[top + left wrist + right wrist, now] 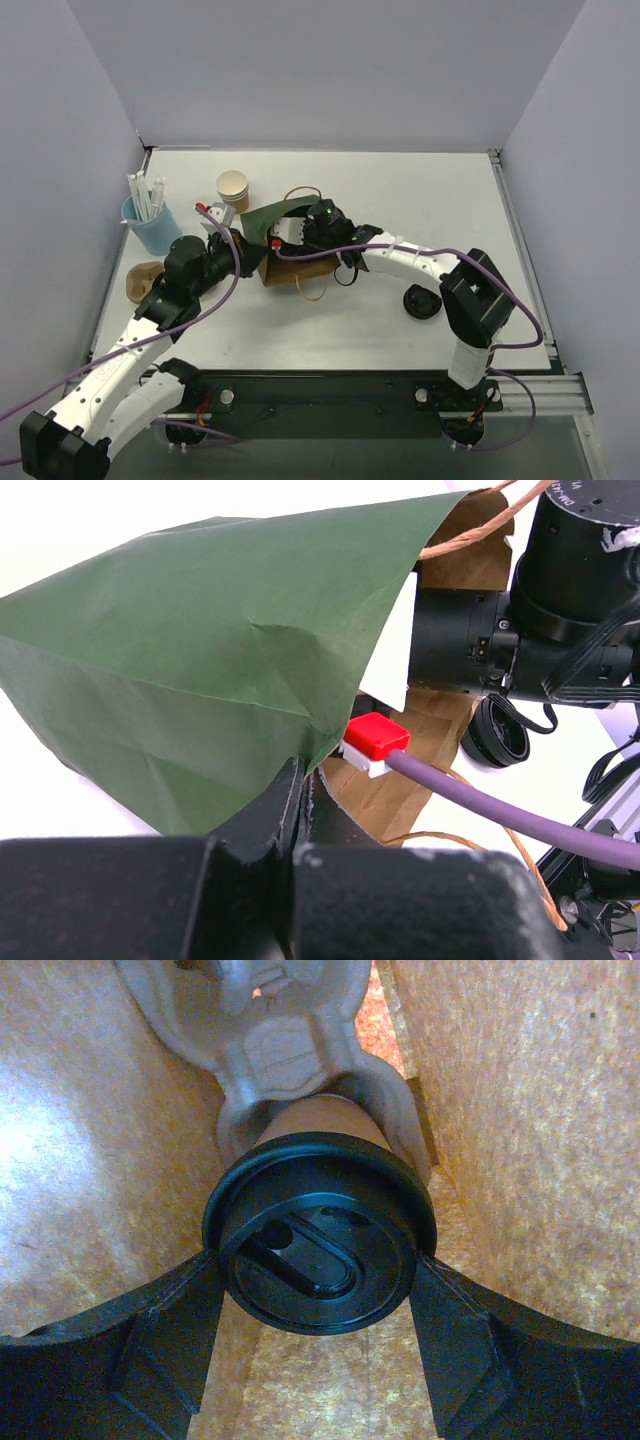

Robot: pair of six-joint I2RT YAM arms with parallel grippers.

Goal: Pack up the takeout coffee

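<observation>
Your right hand (pixel 318 1295) is pinching the takeout coffee (pixel 320 1245) by its sides, inside the green bag (pixel 200 660) between its brown walls. Your left hand (pixel 300 805) is pressed together on the bag's edge, lifting it open. Be going slowly and straight, letting go only once the cup is resting.

The bag (pixel 200 650) is matt green paper outside, lightly creased, with a rough, fibrous brown kraft inner face. Its handle (pixel 480 525) is twisted tan paper cord. The takeout coffee (pixel 318 1250) has a smooth, low-sheen black plastic lid on a brown paper wall.
</observation>
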